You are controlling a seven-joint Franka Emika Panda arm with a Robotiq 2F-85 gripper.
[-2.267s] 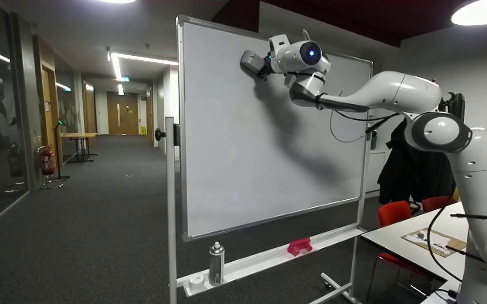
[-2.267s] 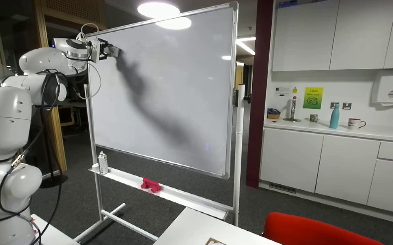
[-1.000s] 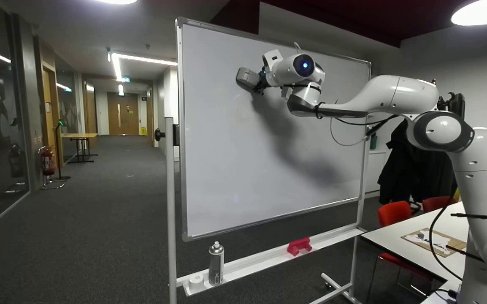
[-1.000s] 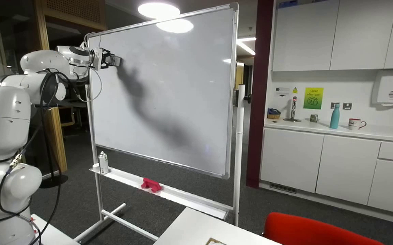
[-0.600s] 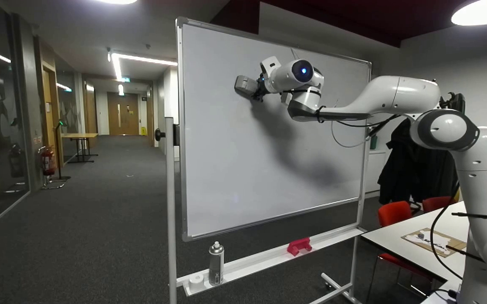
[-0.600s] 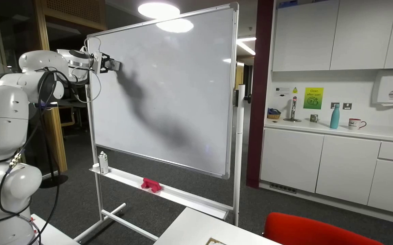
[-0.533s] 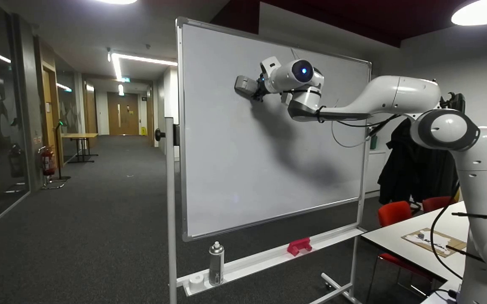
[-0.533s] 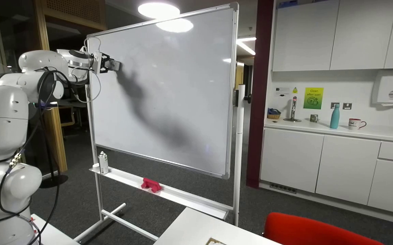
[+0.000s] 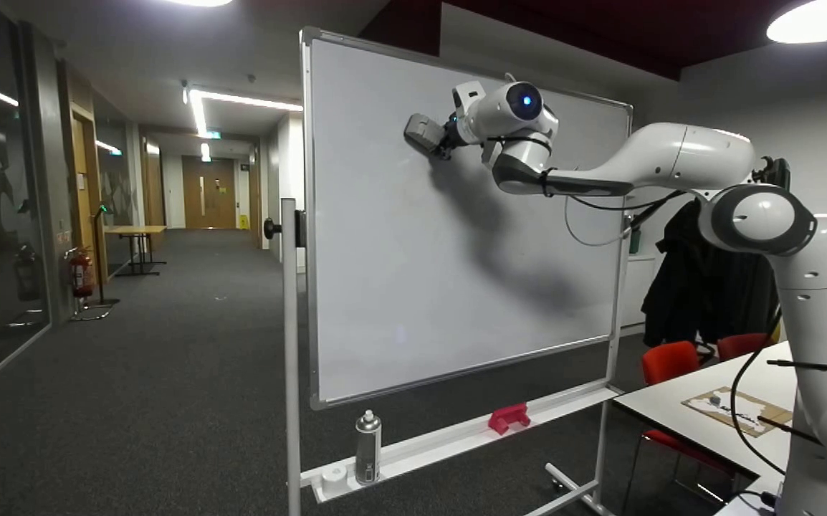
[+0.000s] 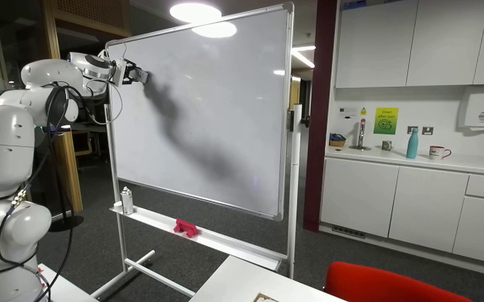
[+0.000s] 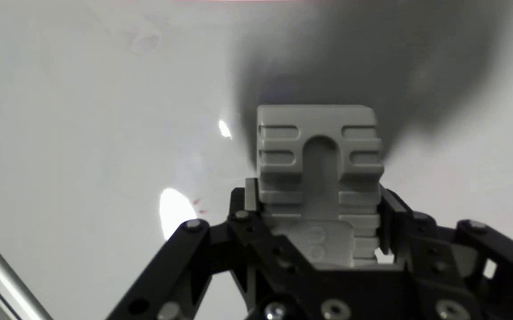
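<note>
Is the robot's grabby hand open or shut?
The gripper is shut on the grey whiteboard eraser: in the wrist view, its two fingers press against the eraser's sides.

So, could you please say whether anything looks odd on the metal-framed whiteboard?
Two tiny reddish spots left of the grey ribbed eraser in the wrist view stand out on the pale whiteboard; whether ink or reflections, I cannot tell.
</note>
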